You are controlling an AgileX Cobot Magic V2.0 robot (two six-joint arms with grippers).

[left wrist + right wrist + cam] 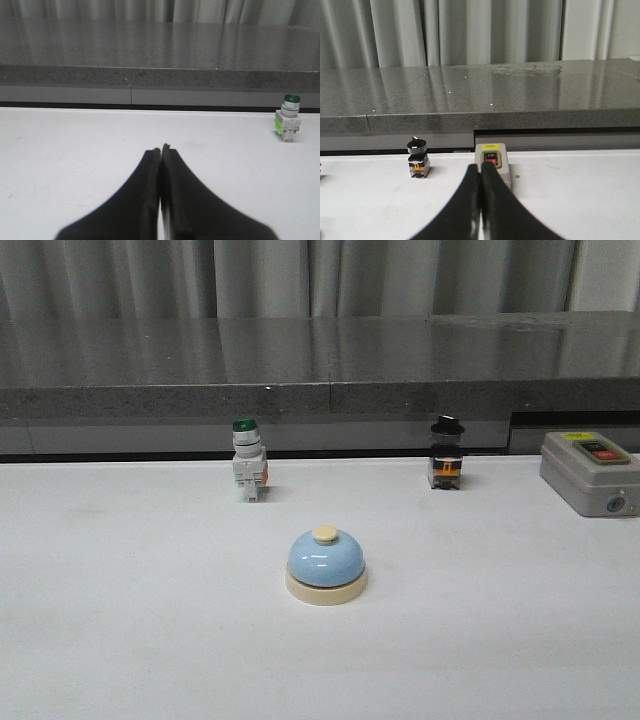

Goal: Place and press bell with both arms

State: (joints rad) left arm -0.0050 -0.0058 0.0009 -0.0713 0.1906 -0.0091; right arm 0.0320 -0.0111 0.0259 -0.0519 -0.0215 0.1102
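The light-blue dome bell (326,564) with cream base and cream button stands upright on the white table, near the middle in the front view. It shows only as a sliver at the lower left edge of the right wrist view. Neither arm shows in the front view. My left gripper (160,148) is shut and empty, over bare table. My right gripper (480,166) is shut and empty, its tips in front of the grey switch box.
A green-capped white push-button switch (248,472) stands behind the bell to the left, also in the left wrist view (287,118). A black-capped switch (446,454) stands back right, also in the right wrist view (417,158). A grey switch box (590,472) sits far right. A dark stone ledge (320,370) runs behind.
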